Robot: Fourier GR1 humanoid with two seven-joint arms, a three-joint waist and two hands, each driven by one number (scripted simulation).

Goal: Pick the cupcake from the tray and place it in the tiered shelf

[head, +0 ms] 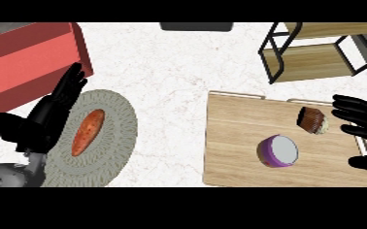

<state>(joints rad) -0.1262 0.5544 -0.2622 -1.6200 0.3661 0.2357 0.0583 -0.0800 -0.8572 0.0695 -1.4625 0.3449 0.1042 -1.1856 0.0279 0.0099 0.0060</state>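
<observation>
1. Your cupcake (313, 120) lies tipped on its side on the wooden tray (237, 140), near the tray's right end. You can see its dark brown ribbed wrapper towards the left and a pale, cream-coloured top towards the right.
2. Your right robot hand (351, 114) shows at the right edge of the view, just beside the cupcake. Its fingers are spread and reach in from the right, with the thumb lower down near the tray's right end; they do not close round the cupcake.
3. Your left robot hand (54, 104) rests at the left, fingers straight and pointing up, over the edge of a round woven grey plate (118, 136).
4. On that plate lies an orange-red sweet potato (87, 132).
5. A purple can (277, 151) also sits on the tray, below and left of the cupcake.
6. The tiered shelf (315, 51) stands on the white marbled tabletop (172, 73) above the tray, at the upper right.
7. A red box (36, 58) fills the upper left corner.
</observation>
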